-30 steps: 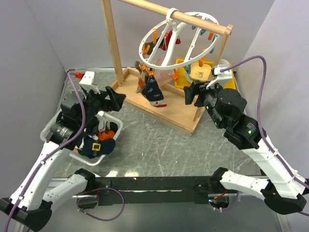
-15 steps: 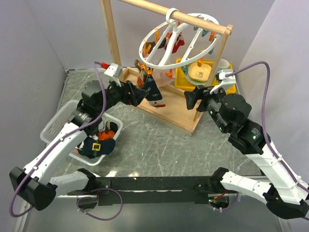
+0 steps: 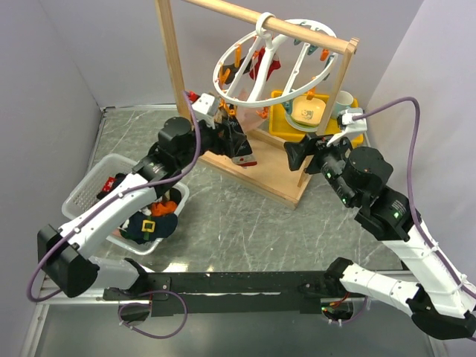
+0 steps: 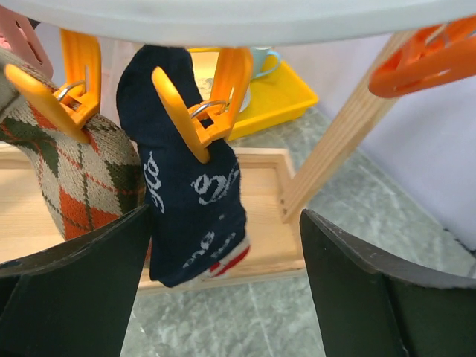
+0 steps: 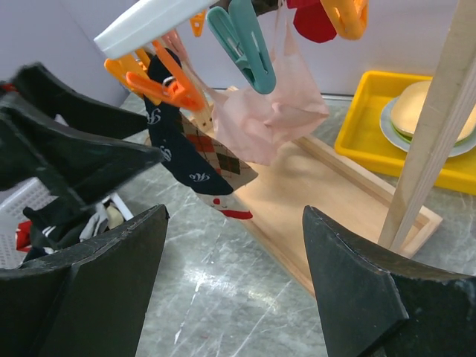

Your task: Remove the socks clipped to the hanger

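- Socks [image 5: 245, 134] hang clipped under the white round plastic ring hanger [image 4: 238, 11], which hooks over the top bar of the wooden frame rack [image 3: 172, 67].
- Your left gripper [image 4: 227, 223] stands wide open, with the navy sock with white lettering [image 4: 195, 216] between its fingers; it grips nothing.
- That sock is pinched by an orange plastic clip [image 4: 199, 111]. A beige, green and orange argyle sock [image 4: 71, 178] hangs against it on one side, on an orange clip of its own.
- A pale pink sock [image 5: 271, 119] hangs nearby, and a red sock [image 3: 266, 65] sits higher on the ring.
- Your right gripper [image 5: 235, 214] is open and empty, just beside the rack's near upright and apart from the socks.
- A white plastic basket [image 3: 83, 192] holding loose socks sits under your left arm.
- A yellow tray [image 5: 357, 126] of dishes lies beyond the rack. All of this rests on the grey marbled table [image 3: 238, 223].
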`<state>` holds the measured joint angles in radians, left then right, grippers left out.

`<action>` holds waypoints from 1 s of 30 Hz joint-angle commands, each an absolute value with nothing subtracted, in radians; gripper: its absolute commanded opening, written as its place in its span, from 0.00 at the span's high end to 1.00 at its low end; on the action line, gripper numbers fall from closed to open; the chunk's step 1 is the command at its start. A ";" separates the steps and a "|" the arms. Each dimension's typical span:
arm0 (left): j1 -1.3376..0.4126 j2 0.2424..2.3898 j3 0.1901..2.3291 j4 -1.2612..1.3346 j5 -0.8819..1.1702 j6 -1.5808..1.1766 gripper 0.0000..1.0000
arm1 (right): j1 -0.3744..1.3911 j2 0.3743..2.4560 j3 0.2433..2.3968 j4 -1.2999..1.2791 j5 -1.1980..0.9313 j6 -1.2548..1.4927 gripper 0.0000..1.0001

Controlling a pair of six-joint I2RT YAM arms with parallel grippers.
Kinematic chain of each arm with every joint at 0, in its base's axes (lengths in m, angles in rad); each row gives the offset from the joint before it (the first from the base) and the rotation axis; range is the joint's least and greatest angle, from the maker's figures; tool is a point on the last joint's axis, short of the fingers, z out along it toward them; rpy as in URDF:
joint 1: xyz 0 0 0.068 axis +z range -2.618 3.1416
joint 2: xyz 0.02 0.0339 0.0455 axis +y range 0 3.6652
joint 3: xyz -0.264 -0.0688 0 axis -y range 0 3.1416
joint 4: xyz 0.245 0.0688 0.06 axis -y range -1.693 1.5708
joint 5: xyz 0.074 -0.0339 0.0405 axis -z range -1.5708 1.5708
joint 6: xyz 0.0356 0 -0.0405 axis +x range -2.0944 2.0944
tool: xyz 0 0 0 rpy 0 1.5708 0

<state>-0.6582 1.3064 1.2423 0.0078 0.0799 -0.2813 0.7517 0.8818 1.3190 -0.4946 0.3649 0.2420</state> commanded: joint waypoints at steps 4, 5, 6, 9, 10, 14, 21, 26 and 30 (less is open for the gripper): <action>-0.686 1.368 1.299 0.066 -0.049 -0.210 0.24 | 0.738 0.842 1.308 -0.474 0.362 0.256 0.19; -0.686 1.383 1.299 0.071 -0.052 -0.207 0.28 | 0.738 0.842 1.308 -0.476 0.357 0.259 0.19; -0.689 1.390 1.301 0.071 -0.054 -0.207 0.35 | 0.738 0.841 1.308 -0.477 0.357 0.258 0.19; -0.693 1.397 1.308 0.054 -0.046 -0.203 0.77 | 0.736 0.836 1.308 -0.483 0.351 0.264 0.19; -0.696 1.391 1.310 0.046 -0.045 -0.201 0.96 | 0.738 0.833 1.305 -0.485 0.350 0.265 0.19; -0.703 1.365 1.328 0.003 0.015 -0.161 0.99 | 0.736 0.834 1.301 -0.485 0.345 0.259 0.19; -0.706 1.324 1.362 -0.121 0.100 -0.092 0.99 | 0.735 0.865 1.322 -0.465 0.264 0.259 0.19; -0.706 1.273 1.300 -0.082 0.101 -0.057 0.99 | 0.735 0.923 1.354 -0.479 0.134 0.313 0.17; -0.707 1.232 1.218 -0.006 0.138 -0.074 0.99 | 0.738 1.043 1.483 -0.558 0.112 0.444 0.12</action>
<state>-0.7017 1.2881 1.2747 -0.0978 0.0853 -0.0883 0.7414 0.9504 1.3510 -0.5137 0.1688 0.3069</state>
